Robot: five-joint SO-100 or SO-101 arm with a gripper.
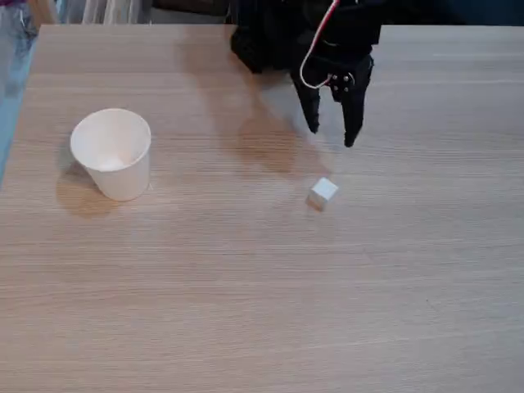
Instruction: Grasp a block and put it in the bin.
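Note:
A small white block lies on the wooden table, right of centre in the fixed view. My black gripper hangs above and just behind it, fingers apart and pointing down, with nothing between them. The bin, a white paper cup, stands upright on the left, well away from the block and the gripper. Its inside looks empty.
The wooden table stretches wide in front of the block and cup. Its left edge runs beside the cup. The arm's black body sits at the back centre.

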